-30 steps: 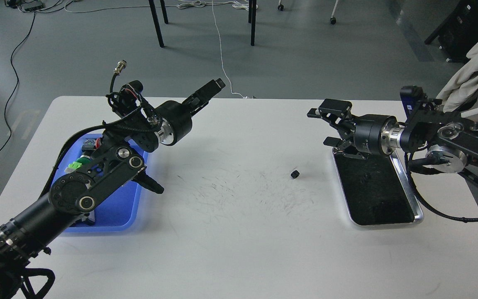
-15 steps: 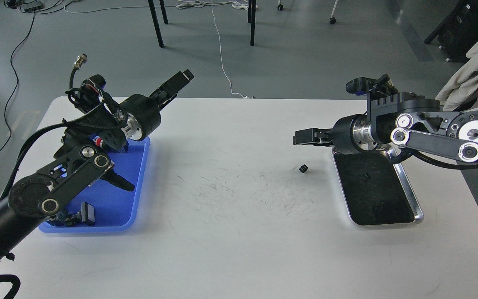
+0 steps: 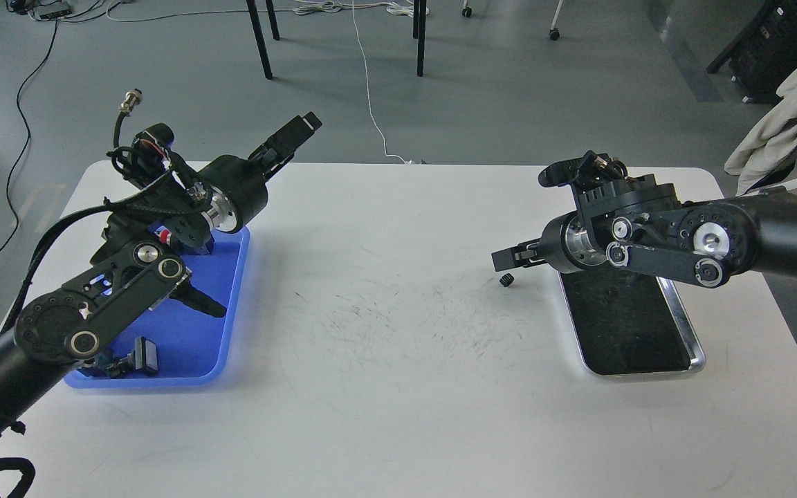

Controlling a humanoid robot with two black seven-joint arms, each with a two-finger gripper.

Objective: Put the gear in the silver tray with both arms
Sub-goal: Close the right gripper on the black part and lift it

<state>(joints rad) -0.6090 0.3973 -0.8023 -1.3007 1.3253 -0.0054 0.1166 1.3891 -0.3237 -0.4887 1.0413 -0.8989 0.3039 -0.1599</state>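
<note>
The small black gear (image 3: 506,279) lies on the white table, just left of the silver tray (image 3: 690,325). The tray has a dark bottom, and something small and dark lies in it that I cannot make out. My right gripper (image 3: 507,258) points left, low over the table, with its tip just above and behind the gear. It is seen side-on, so its fingers cannot be told apart. My left gripper (image 3: 299,130) points up and to the right above the table's far left edge, far from the gear. Its fingers look close together but are dark.
A blue plastic tray (image 3: 229,346) with several small parts sits at the left under my left arm. The right arm's elbow and forearm hang over the silver tray's far end. Chair legs and cables are on the floor beyond the table.
My right arm has turned its wrist and dropped the gripper down and left, close to the gear. My left arm drew back to the left a second ago and has since held still.
</note>
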